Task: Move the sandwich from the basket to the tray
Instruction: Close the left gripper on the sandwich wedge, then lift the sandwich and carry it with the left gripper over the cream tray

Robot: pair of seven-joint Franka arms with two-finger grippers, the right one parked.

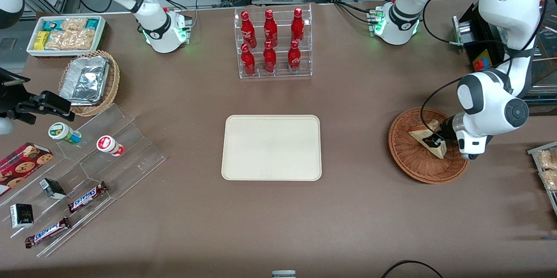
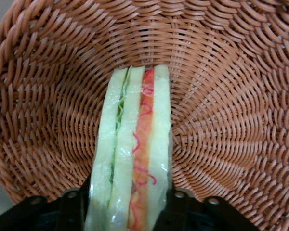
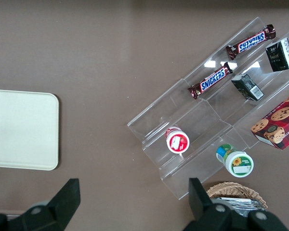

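The step in hand looks like the grasp: the gripper [image 2: 127, 207] is down in the basket [image 1: 407, 162], its fingers [image 2: 72, 204] against both bread faces of the sandwich [image 2: 132, 154], clenched on it. The wedge stands on edge on the wicker, pale bread with green and red-orange layers under clear wrap. Next comes a straight lift clear of the rim, then a carry to the bare tray [image 1: 272, 147], well apart toward the table's middle.
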